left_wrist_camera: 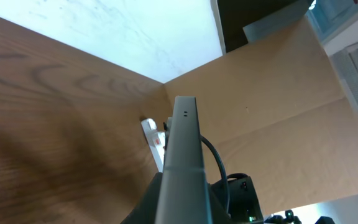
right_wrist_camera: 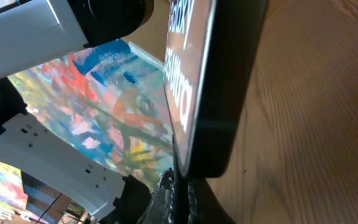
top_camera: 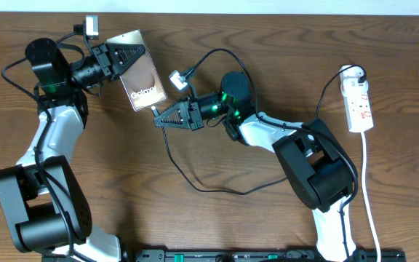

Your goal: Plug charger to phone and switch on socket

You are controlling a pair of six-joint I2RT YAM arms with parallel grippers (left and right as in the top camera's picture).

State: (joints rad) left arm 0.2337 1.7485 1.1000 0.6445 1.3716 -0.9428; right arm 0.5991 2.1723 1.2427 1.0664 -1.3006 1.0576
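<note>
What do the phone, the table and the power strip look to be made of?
Phone: glossy glass front, reflecting a brownish sheen. In the left wrist view its edge looks like matte grey metal, though it could be plastic. Table: brown wood grain with a low sheen, possibly laminate rather than solid wood. Power strip: smooth white plastic, judging by its moulded shape.

Got the phone [top_camera: 142,80] toward the back-left of the table [top_camera: 217,229], pinched in the left gripper [top_camera: 126,57]. Right at its near end sits the right gripper [top_camera: 158,118] with the charger [top_camera: 195,186] plug, cable trailing forward and right. Way off far right, well apart: the socket [top_camera: 360,102].
</note>
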